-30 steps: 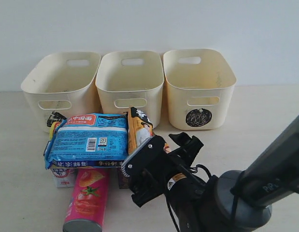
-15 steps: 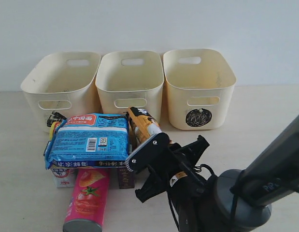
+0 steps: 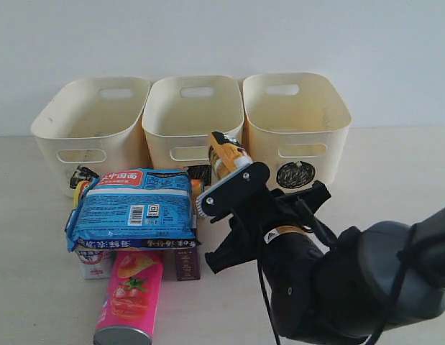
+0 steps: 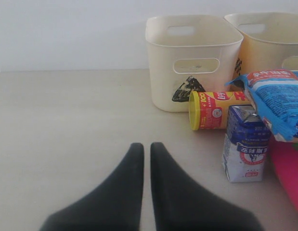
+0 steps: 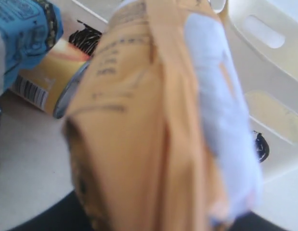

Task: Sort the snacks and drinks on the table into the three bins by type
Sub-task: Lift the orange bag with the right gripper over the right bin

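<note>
Checking the right wrist view, you found the orange snack bag filling it, its print too blurred to read. The exterior view showed that bag clamped in the right gripper, raised in front of the middle bin and the circle-marked bin. Only the left wrist view gave you the left gripper, jaws pressed together and empty above the table. It also showed the "Lay's" logo on the yellow-red tube, lying between the triangle-marked bin and the white-and-blue carton.
</note>
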Robot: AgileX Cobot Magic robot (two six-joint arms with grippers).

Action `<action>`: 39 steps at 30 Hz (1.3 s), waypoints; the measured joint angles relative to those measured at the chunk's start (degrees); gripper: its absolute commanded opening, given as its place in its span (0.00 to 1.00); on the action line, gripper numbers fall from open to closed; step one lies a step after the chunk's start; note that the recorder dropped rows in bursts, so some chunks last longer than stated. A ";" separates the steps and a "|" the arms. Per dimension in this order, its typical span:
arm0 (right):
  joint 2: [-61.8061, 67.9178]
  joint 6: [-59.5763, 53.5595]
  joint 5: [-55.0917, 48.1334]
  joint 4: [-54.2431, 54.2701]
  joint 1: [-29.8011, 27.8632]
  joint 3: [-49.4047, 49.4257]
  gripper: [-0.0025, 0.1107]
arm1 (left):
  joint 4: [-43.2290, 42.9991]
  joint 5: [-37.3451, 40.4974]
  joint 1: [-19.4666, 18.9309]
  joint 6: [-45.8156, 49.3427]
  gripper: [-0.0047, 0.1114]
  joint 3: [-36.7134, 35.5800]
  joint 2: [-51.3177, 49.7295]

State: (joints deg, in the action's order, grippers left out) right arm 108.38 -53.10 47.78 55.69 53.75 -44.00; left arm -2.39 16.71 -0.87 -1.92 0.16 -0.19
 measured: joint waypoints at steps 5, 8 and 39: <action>-4.57 -5.69 -4.28 3.74 0.00 0.00 0.02 | 0.00 0.00 0.00 0.00 0.08 0.00 0.00; -8.02 -9.74 -6.65 6.30 0.00 0.00 0.02 | 0.00 0.00 0.00 0.00 0.08 0.00 0.00; -17.72 -21.65 -38.01 9.24 -28.41 -21.79 0.02 | 0.00 0.00 0.00 0.00 0.08 0.00 0.00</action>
State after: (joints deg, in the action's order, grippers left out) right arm 90.66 -74.75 9.77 64.93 25.33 -65.79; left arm -2.39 16.71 -0.87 -1.92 0.16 -0.19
